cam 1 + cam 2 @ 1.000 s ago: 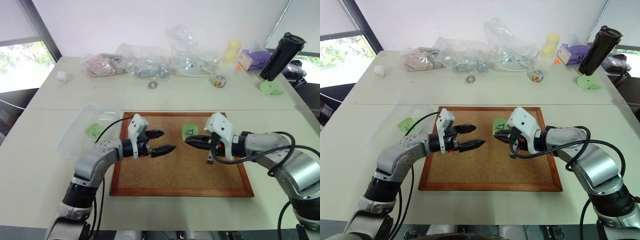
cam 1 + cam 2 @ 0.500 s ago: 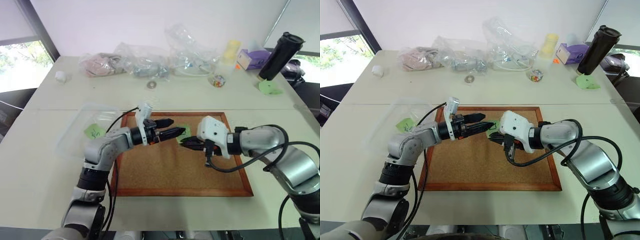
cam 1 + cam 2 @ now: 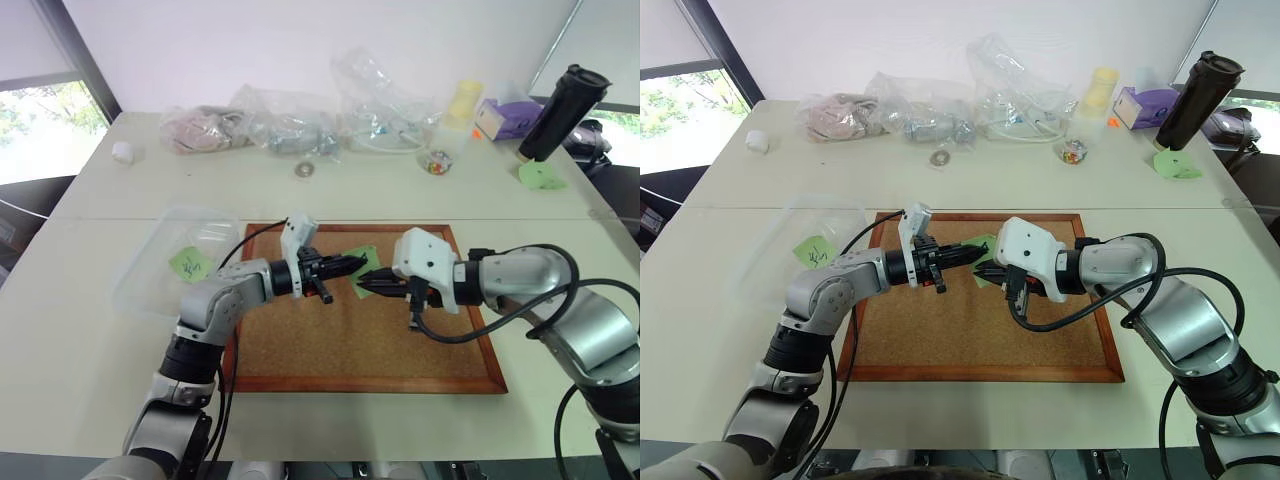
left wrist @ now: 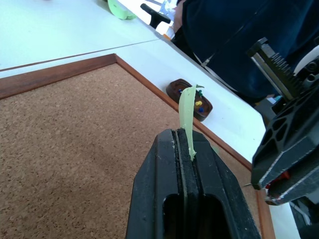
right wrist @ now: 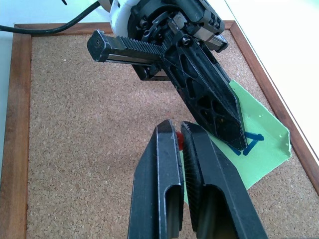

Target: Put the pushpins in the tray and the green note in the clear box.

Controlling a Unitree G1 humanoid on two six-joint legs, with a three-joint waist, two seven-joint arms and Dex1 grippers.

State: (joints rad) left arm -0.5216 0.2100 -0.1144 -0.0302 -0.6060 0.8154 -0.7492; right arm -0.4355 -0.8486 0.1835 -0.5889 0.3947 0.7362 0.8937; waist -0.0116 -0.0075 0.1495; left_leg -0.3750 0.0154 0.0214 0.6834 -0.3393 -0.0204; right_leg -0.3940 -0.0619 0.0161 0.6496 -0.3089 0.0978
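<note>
Over the cork board [image 3: 330,340], left gripper [image 4: 185,135] was clamped on the green note's [image 5: 259,144] edge, holding it just above the cork. Right gripper [image 5: 180,137] was closed on the red pushpin [image 5: 179,140], beside the note.

You are looking at a brightly, evenly lit scene. Daylight enters through the window [image 3: 45,125] at the far left, and the pale surface [image 3: 90,330] reflects it back without harsh glare. Shadows are soft: you see only a faint dark patch on the cork board [image 3: 300,345] beneath the arms. The head views stay sharp across the middle, with straight lines bowing slightly toward the corners. The clear plastic bags [image 3: 300,120] at the back carry small white highlights. In the left wrist view, your left pincer [image 4: 185,144] sits close and a little soft, and the dark background beyond the board is blurred. The right wrist view is crisp on the cork grain.
</note>
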